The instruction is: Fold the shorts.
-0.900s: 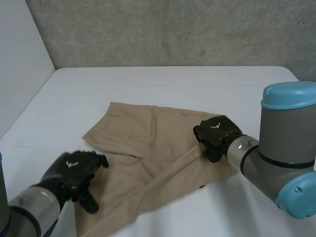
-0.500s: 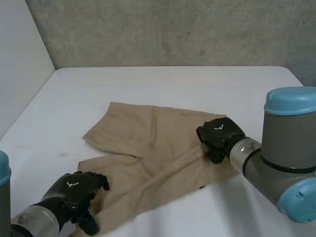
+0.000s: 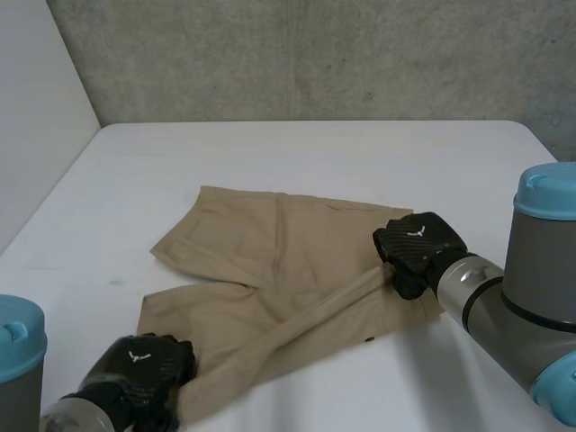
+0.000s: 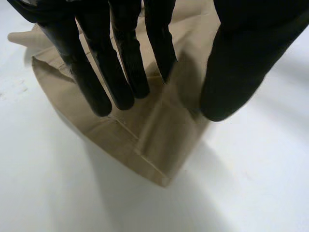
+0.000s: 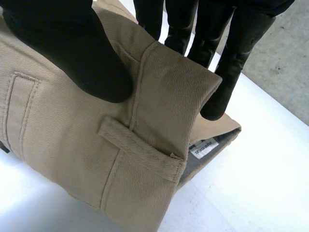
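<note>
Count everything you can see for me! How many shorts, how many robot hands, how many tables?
shorts: 1
robot hands: 2, the left hand and the right hand
table: 1
Total: 4

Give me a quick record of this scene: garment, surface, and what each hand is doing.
garment: tan shorts, spread out, not yet folded
surface: white table
left hand: closing on the near leg's hem corner
right hand: shut on the shorts, thumb on top of the waistband corner, fingers behind it
detail: belt loop and label visible at that lifted corner
</note>
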